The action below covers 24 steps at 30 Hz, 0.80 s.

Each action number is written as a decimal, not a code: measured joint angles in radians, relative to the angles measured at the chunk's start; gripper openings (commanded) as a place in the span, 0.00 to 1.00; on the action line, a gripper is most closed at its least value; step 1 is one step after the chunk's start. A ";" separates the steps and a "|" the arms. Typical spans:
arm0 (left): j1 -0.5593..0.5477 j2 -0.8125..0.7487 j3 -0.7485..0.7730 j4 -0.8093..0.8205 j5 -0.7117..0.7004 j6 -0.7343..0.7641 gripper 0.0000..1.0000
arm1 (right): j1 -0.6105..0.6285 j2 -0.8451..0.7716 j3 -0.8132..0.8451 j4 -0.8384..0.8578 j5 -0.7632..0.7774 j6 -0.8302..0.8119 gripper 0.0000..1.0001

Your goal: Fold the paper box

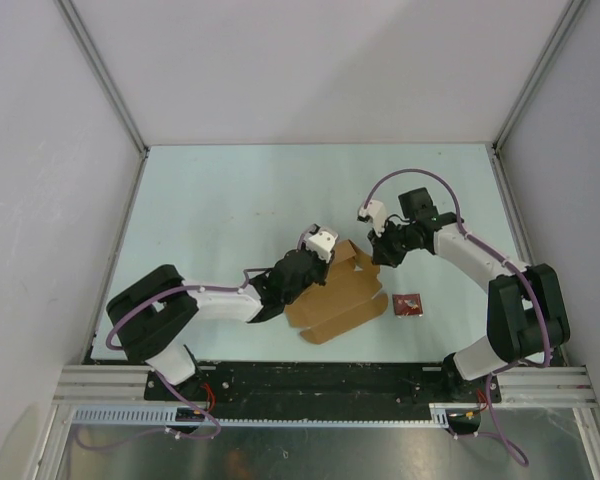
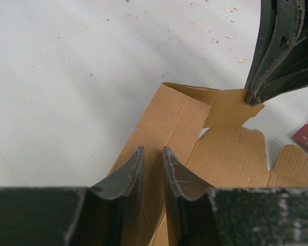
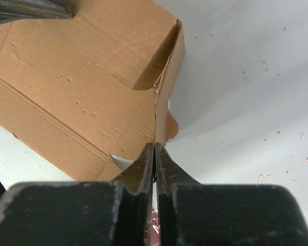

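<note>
Right tool [image 3: 154, 147] pinches paper box [image 3: 66, 87] flap tight; left tool [image 2: 153, 150] sits slightly parted over it.

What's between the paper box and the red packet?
Only a narrow strip of bare table. The paper box and the red packet lie apart, not touching. This shows in the top external view, and the left wrist view agrees.

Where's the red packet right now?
Top view: the red packet lies on the table just right of the box, not touching it, on the right arm's side.
</note>
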 measured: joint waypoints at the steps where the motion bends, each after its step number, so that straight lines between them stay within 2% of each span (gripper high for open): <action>1: 0.001 0.003 0.002 0.000 0.000 0.000 0.25 | 0.003 -0.002 0.000 -0.003 0.000 0.000 0.08; 6: 0.005 0.006 0.003 0.002 0.001 0.000 0.25 | 0.021 -0.006 -0.001 -0.010 -0.001 -0.003 0.17; 10: 0.006 0.006 0.003 0.003 0.002 0.000 0.25 | 0.033 -0.008 -0.001 -0.017 -0.007 -0.004 0.33; 13: 0.007 0.007 0.003 0.003 0.002 0.000 0.25 | 0.039 -0.008 -0.001 -0.020 -0.013 -0.008 0.38; 24: 0.010 0.014 0.003 0.012 0.003 0.000 0.25 | 0.040 -0.015 -0.002 -0.031 -0.064 -0.023 0.39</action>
